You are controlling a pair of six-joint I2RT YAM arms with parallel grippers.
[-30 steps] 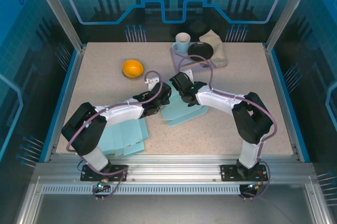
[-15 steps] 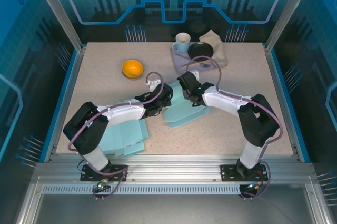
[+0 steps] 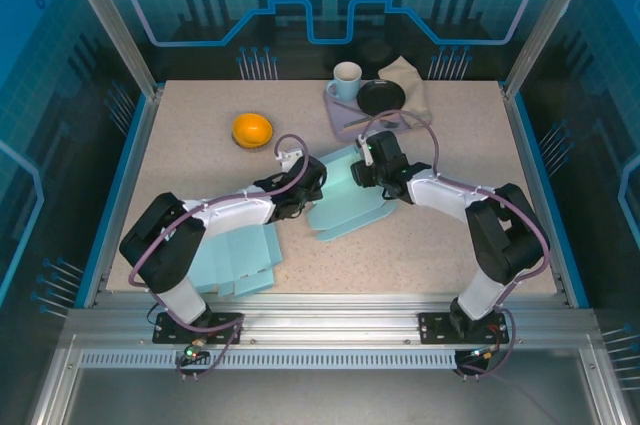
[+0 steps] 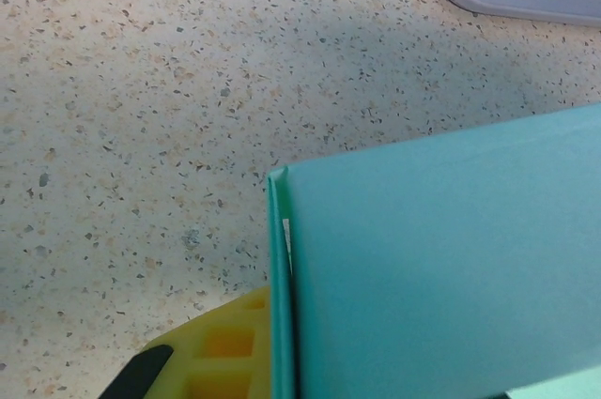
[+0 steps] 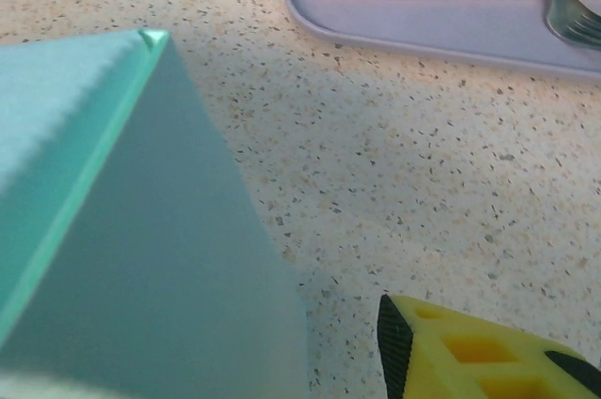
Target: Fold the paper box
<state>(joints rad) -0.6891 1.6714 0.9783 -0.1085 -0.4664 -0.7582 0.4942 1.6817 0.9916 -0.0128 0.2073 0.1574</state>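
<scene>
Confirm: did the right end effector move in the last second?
Yes. The right end effector shifted right, ending nearer the purple tray.

The top camera is looking steeply down over the whole bench point(image 3: 200, 115); both wrist cameras are hovering close above it, sharing the paper box point(image 4: 441, 268) and tray point(image 5: 423, 28).

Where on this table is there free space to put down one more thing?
Bare table lies at the far left, behind the orange bowl, and along the right edge, beside the tray. The middle is crowded: left arm and right arm meet at the paper box; flat sheets fill the near left.
</scene>
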